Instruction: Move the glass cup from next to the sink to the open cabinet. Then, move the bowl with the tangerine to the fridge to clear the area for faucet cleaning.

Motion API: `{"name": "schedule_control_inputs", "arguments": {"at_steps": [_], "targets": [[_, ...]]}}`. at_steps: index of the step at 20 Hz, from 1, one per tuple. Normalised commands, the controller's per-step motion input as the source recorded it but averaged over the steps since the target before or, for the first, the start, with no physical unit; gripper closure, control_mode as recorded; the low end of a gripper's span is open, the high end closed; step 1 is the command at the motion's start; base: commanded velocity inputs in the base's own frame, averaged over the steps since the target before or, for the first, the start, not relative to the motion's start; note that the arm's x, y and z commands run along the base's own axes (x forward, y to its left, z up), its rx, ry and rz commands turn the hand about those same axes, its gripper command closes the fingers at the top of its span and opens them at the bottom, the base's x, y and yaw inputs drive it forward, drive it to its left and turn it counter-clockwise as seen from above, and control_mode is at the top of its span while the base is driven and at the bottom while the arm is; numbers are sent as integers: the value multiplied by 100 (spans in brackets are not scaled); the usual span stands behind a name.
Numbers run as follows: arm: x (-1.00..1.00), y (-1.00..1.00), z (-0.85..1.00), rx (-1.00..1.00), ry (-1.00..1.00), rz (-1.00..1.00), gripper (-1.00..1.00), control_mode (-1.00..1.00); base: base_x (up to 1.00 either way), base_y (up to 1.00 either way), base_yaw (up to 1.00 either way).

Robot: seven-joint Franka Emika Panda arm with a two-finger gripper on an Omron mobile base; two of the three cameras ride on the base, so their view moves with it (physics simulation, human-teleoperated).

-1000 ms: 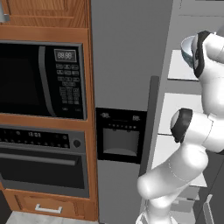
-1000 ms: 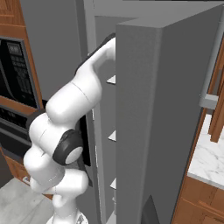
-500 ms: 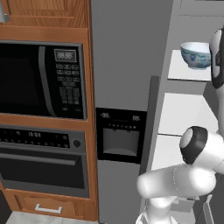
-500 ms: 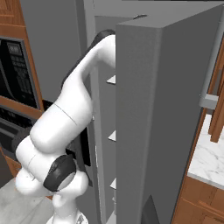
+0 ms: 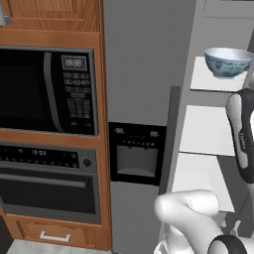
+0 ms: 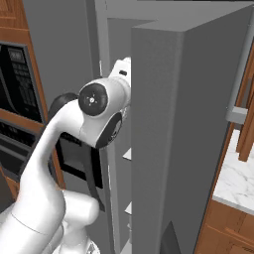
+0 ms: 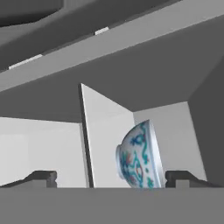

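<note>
One bowl [image 5: 227, 62] sits on an upper white shelf inside the fridge [image 5: 149, 74], upright and free, consistent with a finished placement. You see the gripper [image 7: 111, 178] spread wide, its tips apart from the bowl. Compared with a second ago, the arm has dropped clear of the bowl.

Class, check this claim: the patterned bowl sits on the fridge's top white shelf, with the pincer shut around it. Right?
Wrong in one respect: the pincer is open and off the bowl, as the hand view shows. The bowl does sit on the fridge's top shelf.
</note>
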Motion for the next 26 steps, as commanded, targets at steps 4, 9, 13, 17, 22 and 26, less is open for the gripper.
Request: {"name": "schedule_control_inputs", "arguments": {"at_steps": [4,9,13,17,22,26], "targets": [[-77,36,-36,-1,9,0,-100,-100,0,0,0],[-1,0,-1,0,3,0,-100,100,-8,2,0],[0,0,0,0,0,0,-100,100,-73,68,-19],[0,0,0,0,0,0,-100,100,-96,100,-30],[0,0,0,0,0,0,-100,100,-85,82,-63],[0,0,0,0,0,0,-100,100,-51,39,-92]]}}
